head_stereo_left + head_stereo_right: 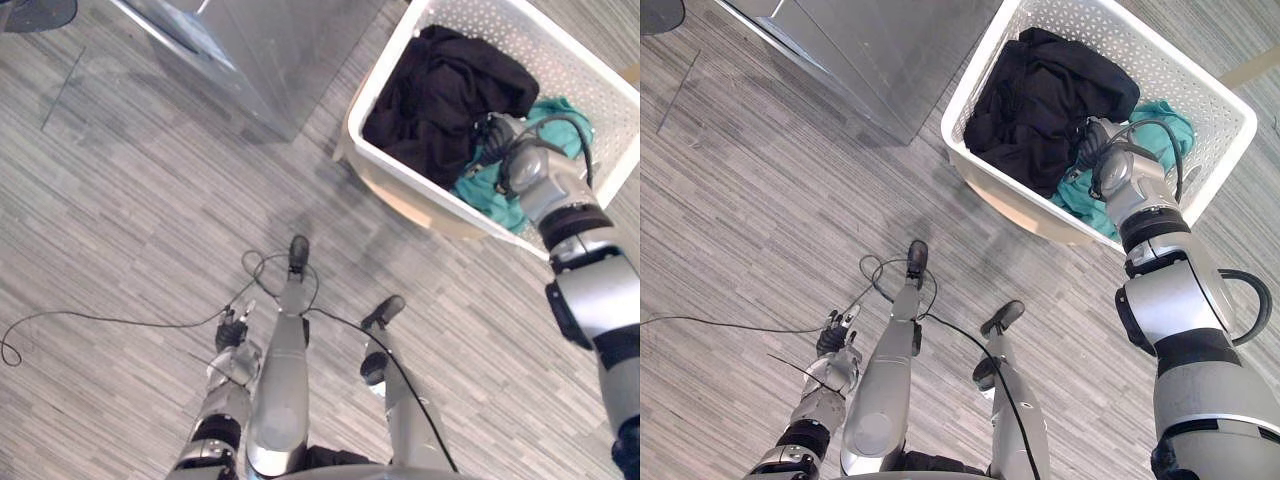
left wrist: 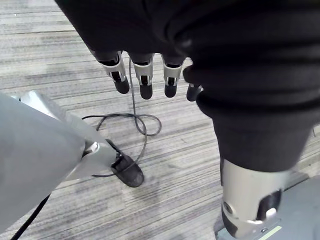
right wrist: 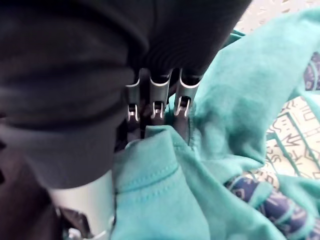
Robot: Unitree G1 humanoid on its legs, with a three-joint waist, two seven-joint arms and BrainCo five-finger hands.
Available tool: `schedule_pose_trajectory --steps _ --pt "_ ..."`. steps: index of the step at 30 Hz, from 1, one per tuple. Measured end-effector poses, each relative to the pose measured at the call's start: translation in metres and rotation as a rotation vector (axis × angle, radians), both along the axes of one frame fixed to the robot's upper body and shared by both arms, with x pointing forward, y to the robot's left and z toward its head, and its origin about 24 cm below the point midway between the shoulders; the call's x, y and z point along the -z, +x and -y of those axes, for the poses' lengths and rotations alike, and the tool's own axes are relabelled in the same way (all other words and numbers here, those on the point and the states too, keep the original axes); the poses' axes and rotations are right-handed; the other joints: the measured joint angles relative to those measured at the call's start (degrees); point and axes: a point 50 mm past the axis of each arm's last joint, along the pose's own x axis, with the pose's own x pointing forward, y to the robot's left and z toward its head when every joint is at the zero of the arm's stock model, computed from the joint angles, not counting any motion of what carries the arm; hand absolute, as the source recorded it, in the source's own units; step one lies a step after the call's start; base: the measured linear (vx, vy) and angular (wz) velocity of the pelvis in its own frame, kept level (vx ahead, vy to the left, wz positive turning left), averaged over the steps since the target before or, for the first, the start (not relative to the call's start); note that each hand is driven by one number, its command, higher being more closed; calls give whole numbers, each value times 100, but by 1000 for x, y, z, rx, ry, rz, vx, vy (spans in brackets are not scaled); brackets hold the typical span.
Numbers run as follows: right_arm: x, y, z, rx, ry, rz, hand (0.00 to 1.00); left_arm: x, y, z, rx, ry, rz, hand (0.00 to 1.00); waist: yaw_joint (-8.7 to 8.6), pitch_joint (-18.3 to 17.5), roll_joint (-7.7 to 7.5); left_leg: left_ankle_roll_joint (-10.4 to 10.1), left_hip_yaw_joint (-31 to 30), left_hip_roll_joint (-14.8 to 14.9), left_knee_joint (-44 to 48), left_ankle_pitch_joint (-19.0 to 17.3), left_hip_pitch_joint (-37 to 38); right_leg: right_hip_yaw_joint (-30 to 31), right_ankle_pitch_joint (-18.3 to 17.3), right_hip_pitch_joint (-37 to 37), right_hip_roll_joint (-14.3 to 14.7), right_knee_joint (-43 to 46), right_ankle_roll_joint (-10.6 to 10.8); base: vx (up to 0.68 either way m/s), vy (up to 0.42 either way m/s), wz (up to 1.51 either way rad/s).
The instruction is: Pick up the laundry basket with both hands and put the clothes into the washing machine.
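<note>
A white perforated laundry basket [image 1: 570, 60] stands at the upper right. It holds a heap of black clothes [image 1: 440, 95] and a teal garment [image 1: 480, 187] near its front right side. My right hand [image 1: 495, 140] is down inside the basket, where the black heap meets the teal cloth. Seen from the right wrist, that hand [image 3: 157, 95] has its fingertips against a fold of the teal garment [image 3: 235, 75], and its fingers stay mostly in view. My left hand [image 1: 232, 332] hangs low at the lower left, far from the basket, relaxed and empty [image 2: 145, 75].
A grey metal-sided appliance [image 1: 240, 50] stands on the striped grey floor left of the basket. The basket rests on a beige stand [image 1: 400, 195]. A dark round object [image 1: 35, 12] sits in the top left corner.
</note>
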Motion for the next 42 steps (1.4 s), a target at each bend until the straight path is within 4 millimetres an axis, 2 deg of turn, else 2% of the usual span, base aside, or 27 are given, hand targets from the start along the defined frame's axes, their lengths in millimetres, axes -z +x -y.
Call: schedule_pose_trajectory --steps 2,5,8,11,13,16,18,19,22,23,29,33,35,39,42 --pt "-1 0 -1 -2 4 -5 0 -1 1 -1 -4 2 5 0 -2 18 -26 0 -48 34 85 -2 1 -57 19 73 40 1 -27 45 55 9" --pt "-14 3 -9 -10 24 26 0 -2 0 -6 -26 1 6 0 15 87 -161 -24 -67 110 236 -26 -2 -59 32 137 111 4 -47 20 75 -2" --pt "-26 3 -9 5 14 55 0 -1 -1 -9 -37 -3 -1 0 39 93 -173 -38 -90 163 258 -45 -36 -70 24 133 165 3 -56 -11 78 -1" --pt "-27 3 -8 13 29 59 0 -2 0 -10 -46 -9 8 0 150 100 -190 -25 -133 195 410 -79 -198 -90 0 75 203 11 -90 -19 102 4" --pt "-27 4 -11 6 50 62 0 -4 1 -13 -65 -29 19 0 142 101 -191 -25 -267 212 433 -73 -324 -213 1 35 249 11 -91 -6 88 16" --pt "-21 3 -7 30 58 36 0 -12 6 -9 -61 -49 70 0 199 106 -202 -51 -419 199 438 -39 -531 -383 5 -64 274 12 -96 24 128 21" --pt "-21 3 -4 48 58 31 0 -25 14 -4 -36 -53 137 0 286 122 -234 -51 -443 185 382 8 -673 -471 15 -188 269 8 -106 50 113 9" --pt "-22 3 -4 51 56 37 0 -29 16 -4 -37 -56 156 0 276 123 -236 -50 -467 181 379 16 -719 -509 15 -213 270 7 -106 71 123 12" --pt "-39 0 0 53 -31 90 0 -49 24 0 -42 -75 261 0 265 122 -281 -57 -540 178 437 30 -1000 -612 14 -407 276 28 -105 79 92 7" --pt "-44 -1 0 52 -60 103 100 -51 24 0 -40 -75 273 0 257 121 -283 -48 -546 186 445 22 -1055 -635 8 -470 272 65 -99 81 87 -2" --pt "-50 -2 -6 28 -126 131 100 -39 13 8 -45 -105 231 0 245 118 -287 -51 -486 238 571 11 -1108 -693 -105 -564 223 305 -173 101 100 -3" --pt "-35 1 -17 -15 -107 106 100 -38 13 8 -49 -105 226 0 246 115 -290 -53 -389 302 681 11 -1087 -671 -123 -564 228 393 -199 90 90 -7" --pt "-29 1 -22 -40 -91 109 100 -38 12 7 -55 -105 225 0 186 114 -292 -47 -363 332 780 -12 -1083 -639 -134 -548 230 442 -216 60 70 -8" --pt "-28 1 -29 -65 91 182 100 -35 11 4 -81 -106 204 0 137 113 -291 -39 -175 431 852 -24 -850 -482 -209 -451 223 612 -270 37 50 -18" --pt "-23 0 -23 -46 208 221 100 -30 9 5 -81 -105 180 0 127 108 -289 -41 -96 488 841 -47 -532 -378 -348 -290 187 850 -321 33 21 -9"
